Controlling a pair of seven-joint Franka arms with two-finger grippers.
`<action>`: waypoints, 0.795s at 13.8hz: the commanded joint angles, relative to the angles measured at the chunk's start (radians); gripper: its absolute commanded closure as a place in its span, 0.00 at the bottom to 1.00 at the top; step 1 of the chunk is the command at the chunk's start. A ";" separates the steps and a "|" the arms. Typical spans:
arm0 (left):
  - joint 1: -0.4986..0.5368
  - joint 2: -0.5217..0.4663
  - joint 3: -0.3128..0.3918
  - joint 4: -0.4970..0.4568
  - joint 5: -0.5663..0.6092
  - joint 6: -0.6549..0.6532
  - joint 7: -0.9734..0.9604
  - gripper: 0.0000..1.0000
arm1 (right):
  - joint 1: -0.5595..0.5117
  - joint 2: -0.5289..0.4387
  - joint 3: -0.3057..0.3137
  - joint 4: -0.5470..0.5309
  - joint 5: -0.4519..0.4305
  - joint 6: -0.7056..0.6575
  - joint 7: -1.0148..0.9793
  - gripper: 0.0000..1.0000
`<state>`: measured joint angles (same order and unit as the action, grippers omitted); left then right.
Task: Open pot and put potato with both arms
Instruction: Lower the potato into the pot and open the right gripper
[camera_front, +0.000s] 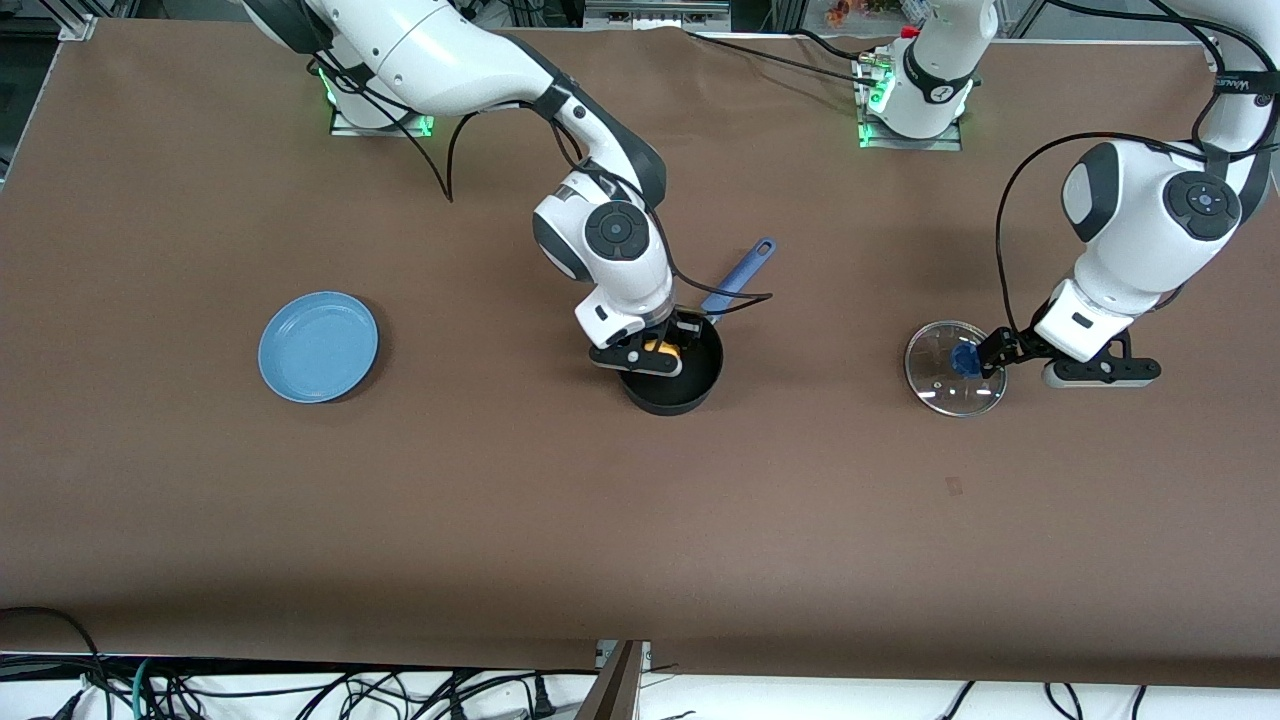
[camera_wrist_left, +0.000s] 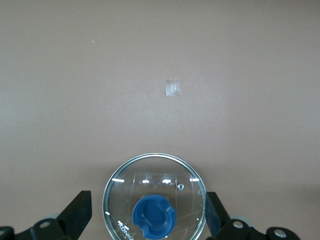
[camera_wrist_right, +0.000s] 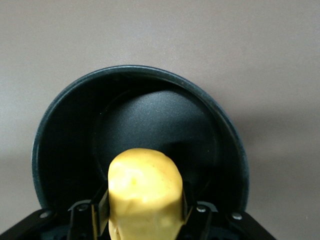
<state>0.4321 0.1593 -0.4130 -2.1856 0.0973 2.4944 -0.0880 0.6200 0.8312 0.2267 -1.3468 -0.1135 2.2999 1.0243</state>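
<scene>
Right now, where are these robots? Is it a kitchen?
Probably a robot lab, not a kitchen: two robot arms bolted to a brown-covered table, loose cables along its edge, and only a pot, a glass lid and a blue plate set out.

The pot's (camera_front: 672, 378) mouth is filled by the right end effector (camera_front: 648, 357) clamped on the potato (camera_front: 661, 349), the left end effector (camera_front: 985, 362) straddles the lid (camera_front: 950, 375) toward the left arm's end, and bare desk (camera_front: 640, 520) runs along the camera-side edge.
</scene>
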 joint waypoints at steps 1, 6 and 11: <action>-0.006 -0.006 0.000 0.012 -0.030 -0.023 0.008 0.00 | 0.012 0.017 -0.006 0.037 -0.014 0.003 0.008 0.00; -0.006 -0.007 -0.012 0.012 -0.030 -0.023 -0.016 0.00 | -0.016 -0.047 -0.012 0.060 -0.014 -0.092 -0.030 0.00; 0.004 -0.026 -0.015 0.082 -0.030 -0.133 -0.012 0.00 | -0.114 -0.134 -0.012 0.176 -0.014 -0.399 -0.297 0.00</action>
<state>0.4325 0.1567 -0.4248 -2.1563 0.0967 2.4534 -0.1068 0.5515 0.7498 0.2059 -1.1997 -0.1192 2.0108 0.8254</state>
